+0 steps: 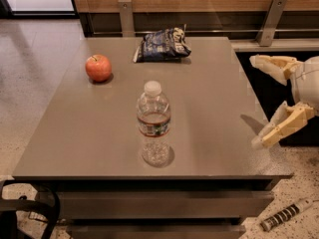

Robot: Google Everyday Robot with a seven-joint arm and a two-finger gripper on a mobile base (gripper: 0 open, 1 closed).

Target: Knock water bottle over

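Observation:
The water bottle (pixel 153 123) stands upright near the front middle of the grey table (pixel 209 103). It is clear and ribbed, with a white cap and a narrow red-white-dark label band. My gripper (pixel 256 101) comes in from the right edge of the view, over the table's right side. It is open, with one cream finger (pixel 271 63) above and the other lower down, both pointing left. It is well to the right of the bottle and does not touch it.
A red apple (pixel 98 67) sits at the table's back left. A dark blue chip bag (pixel 163 46) lies at the back middle. A wooden wall with metal posts (pixel 126 15) runs behind. A striped cylinder (pixel 283 216) lies on the floor at front right.

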